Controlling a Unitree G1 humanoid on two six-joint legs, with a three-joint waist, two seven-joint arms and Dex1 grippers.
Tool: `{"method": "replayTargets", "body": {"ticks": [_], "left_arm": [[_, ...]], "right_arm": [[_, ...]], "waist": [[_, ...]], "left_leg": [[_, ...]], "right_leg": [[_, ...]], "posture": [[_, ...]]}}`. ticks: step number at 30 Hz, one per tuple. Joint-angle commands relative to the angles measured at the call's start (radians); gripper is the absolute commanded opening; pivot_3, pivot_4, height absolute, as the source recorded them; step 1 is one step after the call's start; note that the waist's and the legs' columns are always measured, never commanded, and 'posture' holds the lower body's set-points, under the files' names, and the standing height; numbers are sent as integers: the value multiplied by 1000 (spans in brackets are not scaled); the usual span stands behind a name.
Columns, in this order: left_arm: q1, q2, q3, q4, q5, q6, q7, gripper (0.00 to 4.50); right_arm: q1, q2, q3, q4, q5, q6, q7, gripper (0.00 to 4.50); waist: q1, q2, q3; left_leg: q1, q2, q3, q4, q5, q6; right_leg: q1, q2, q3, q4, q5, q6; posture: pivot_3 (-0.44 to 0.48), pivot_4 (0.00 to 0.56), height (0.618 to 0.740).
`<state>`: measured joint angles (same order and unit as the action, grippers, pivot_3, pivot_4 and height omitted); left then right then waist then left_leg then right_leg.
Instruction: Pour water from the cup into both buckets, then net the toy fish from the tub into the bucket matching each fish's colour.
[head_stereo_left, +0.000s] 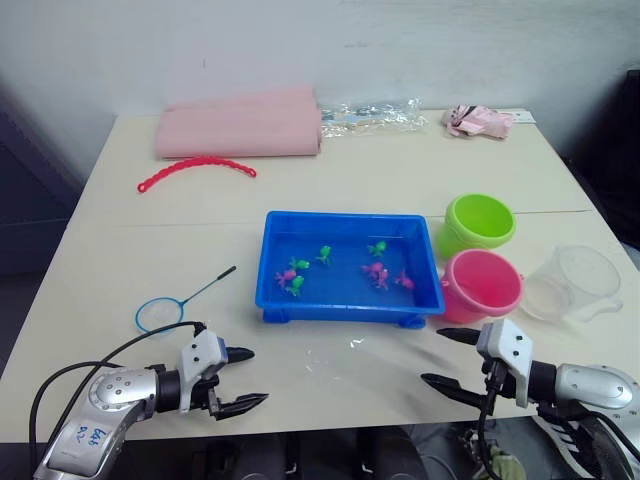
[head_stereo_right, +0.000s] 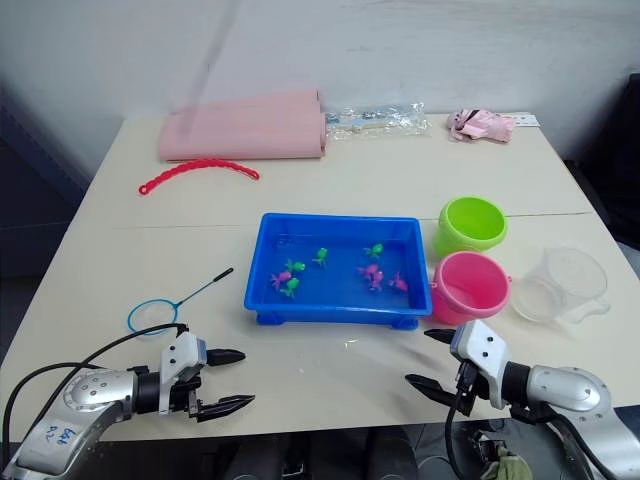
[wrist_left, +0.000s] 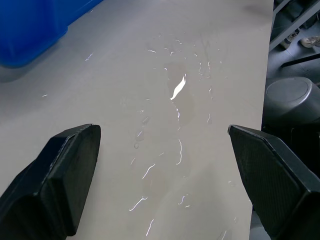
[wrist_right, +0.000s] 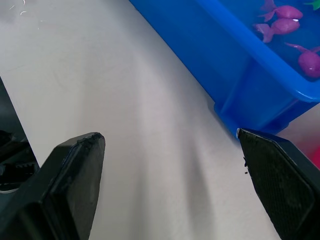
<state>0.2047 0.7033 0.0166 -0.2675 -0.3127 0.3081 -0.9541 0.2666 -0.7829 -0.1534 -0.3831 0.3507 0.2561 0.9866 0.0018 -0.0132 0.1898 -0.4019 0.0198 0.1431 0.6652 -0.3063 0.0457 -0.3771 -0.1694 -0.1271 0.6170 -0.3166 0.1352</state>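
The net (head_stereo_left: 160, 313) lies flat on the cream table (head_stereo_left: 120, 240), its blue hoop toward the near left edge and its thin dark handle angling up toward the tub. Just below it the left gripper (head_stereo_left: 243, 380) hovers over the table's front edge with its two black fingers spread apart and holding nothing; in the left wrist view, drops of spilled water (wrist_left: 176, 90) glisten on the tabletop between those fingers. Farther back on the left lie a red beaded strip (head_stereo_left: 196, 169) and a folded pink cloth (head_stereo_left: 240, 125). The blue tub (head_stereo_left: 348, 267) sits at the centre, holding water with green fish (head_stereo_left: 325, 254) toward its left and pink fish (head_stereo_left: 377, 272) toward its right. The right gripper (head_stereo_left: 445, 358) hangs below the tub's near right corner, fingers wide and empty. Right of the tub stand the lime green bucket (head_stereo_left: 478, 222) and, touching it in front, the pink bucket (head_stereo_left: 482, 285). The clear cup (head_stereo_left: 575, 284) stands upright just beside the pink bucket.
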Motion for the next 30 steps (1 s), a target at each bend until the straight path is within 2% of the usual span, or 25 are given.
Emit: {"method": "replayTargets", "body": {"ticks": [1, 6, 12, 17, 21, 23, 26, 30], "left_arm": [[3, 20, 7, -48, -30, 22, -21, 4434], [-17, 21, 12, -96, -58, 91, -5, 4434], [-109, 17, 40, -222, -257, 266, -13, 4434], [-373, 5, 22, -240, -422, 404, -28, 4434], [-625, -59, 5, -164, -544, 516, -13, 4434], [-683, -76, -9, -139, -555, 538, -15, 4434], [-746, -86, -70, -107, -506, 506, -58, 4434], [-787, -88, -111, -78, -479, 476, -108, 4434]], "right_arm": [[-6, -9, 2, -2, -6, -17, 5, 4500], [-4, -6, 0, -15, -4, -7, 2, 4500], [41, 16, -82, -82, 79, 88, -46, 4500], [172, 90, -300, -196, 184, 191, -166, 4500], [282, 168, -537, -263, 259, 289, -293, 4500], [308, 184, -605, -276, 278, 325, -334, 4500], [323, 199, -716, -253, 308, 406, -419, 4500], [277, 207, -775, -208, 309, 469, -524, 4500]], "waist": [[0, 0, 0], [0, 0, 0], [6, 0, 0], [26, 1, 0], [32, 1, 0], [28, 1, 0], [17, 1, 0], [17, 1, 0]], "left_leg": [[0, 0, 0, 0, 0, 0], [0, 0, 0, 0, 0, 0], [0, 0, 0, 0, 2, 3], [-1, -1, -2, 1, 3, 3], [-1, -2, -3, 1, 4, 4], [-1, -2, -3, 1, 4, 4], [0, -2, 0, 0, 4, 4], [0, -1, 1, 0, 5, 4]], "right_leg": [[0, 0, 0, 0, 0, 0], [0, 0, 0, 0, 0, 0], [1, 0, 0, 0, 0, 0], [1, 2, 0, 2, 0, 0], [2, 3, 0, 3, 0, 1], [2, 3, 0, 4, 1, 2], [2, 5, 2, 3, 1, 2], [1, 5, 4, 3, 1, 2]], "posture": [[0, 150, 738], [0, 150, 738], [0, 150, 738], [0, 150, 738], [0, 150, 738], [0, 150, 738], [0, 150, 738], [0, 150, 738]]}}
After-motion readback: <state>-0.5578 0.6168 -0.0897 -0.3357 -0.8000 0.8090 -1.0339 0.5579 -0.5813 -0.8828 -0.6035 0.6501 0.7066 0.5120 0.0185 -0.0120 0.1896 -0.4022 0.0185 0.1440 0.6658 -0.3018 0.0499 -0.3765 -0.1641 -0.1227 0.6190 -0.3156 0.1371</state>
